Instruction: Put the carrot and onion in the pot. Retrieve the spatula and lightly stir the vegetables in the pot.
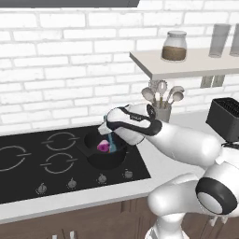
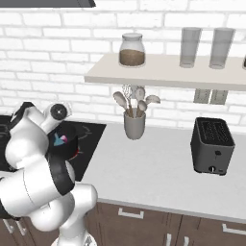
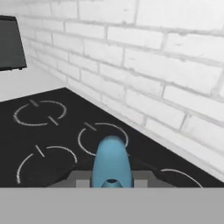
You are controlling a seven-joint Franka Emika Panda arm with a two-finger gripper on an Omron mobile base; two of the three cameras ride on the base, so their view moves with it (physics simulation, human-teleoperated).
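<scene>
Black glass cooktop (image 1: 28, 172); black round shallow pot (image 1: 95, 161) on right front burner. Round magenta onion (image 1: 102, 147) inside pot; carrot hidden.
Stir step underway, judged: next needs gentle small sweeps, blade low.
Gripper (image 3: 111, 181) jaws clamped narrow on slim light-blue spatula (image 3: 111, 161), reaching down into pot beside onion.

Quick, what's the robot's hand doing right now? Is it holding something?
The gripper is closed on the blue spatula, which reaches down into the pot beside the onion.
</scene>
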